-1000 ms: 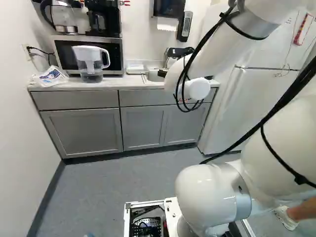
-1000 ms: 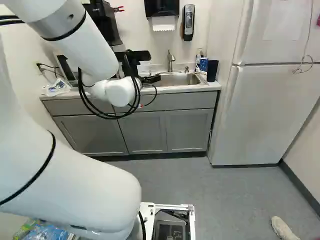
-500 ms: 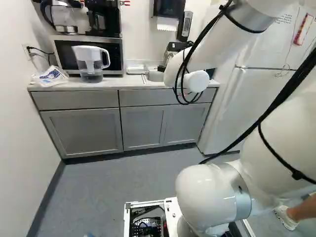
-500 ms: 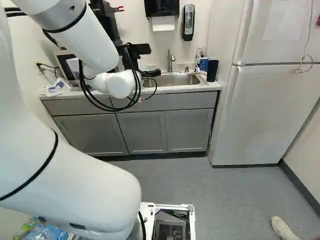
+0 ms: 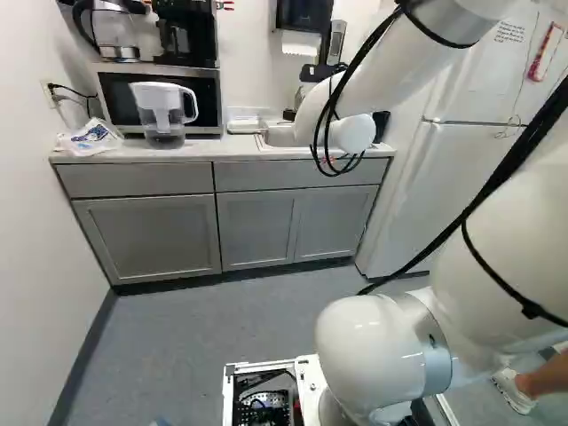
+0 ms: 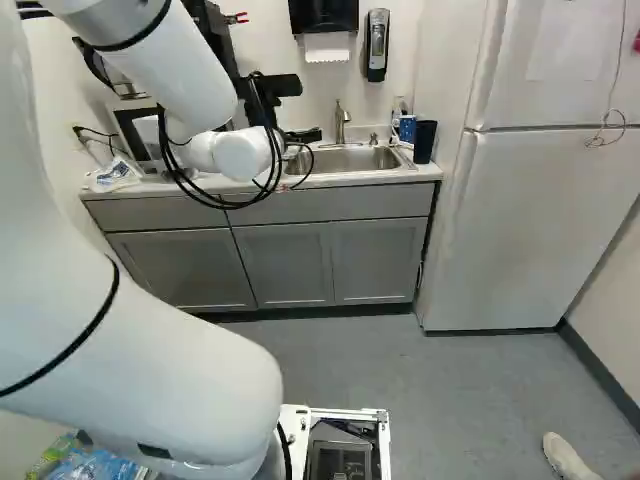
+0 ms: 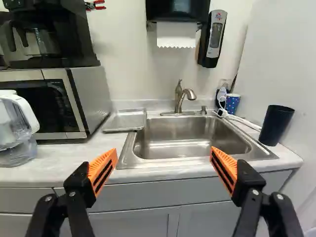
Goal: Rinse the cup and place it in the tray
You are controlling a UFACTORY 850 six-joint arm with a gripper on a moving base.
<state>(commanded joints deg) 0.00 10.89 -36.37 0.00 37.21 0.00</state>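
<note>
Right now, starting from the left wall (image 5: 27, 222), I have a crumpled white bag (image 5: 91, 138) at the counter's far-left corner. Right of it, the clear water pitcher (image 5: 158, 99) stands just in front of the microwave (image 7: 96, 96), which carries a kettle (image 5: 115, 31) and, to its right, a black coffee maker (image 5: 186, 35). The pale countertop (image 7: 59, 158) runs on to the metal tray (image 7: 125, 121), lying flat just left of the sink (image 7: 187, 140). My gripper (image 6: 303, 136) hangs near the sink's near side, its two orange-padded fingers (image 7: 102, 168) spread wide apart with nothing between them. The faucet (image 7: 180, 98) rises behind the basin, below the towel dispenser (image 7: 177, 10) and the soap dispenser (image 7: 215, 39) on the wall. At the sink's far-right corner sits a blue dotted cup (image 7: 232, 103), beside a white cord (image 7: 242, 121). The dark cup (image 7: 276, 124) stands upright on the counter, right of the sink. Farther right is the tall white fridge (image 6: 540, 220); grey cabinets (image 5: 146, 235) front the counter above a grey floor (image 6: 450, 380).
</note>
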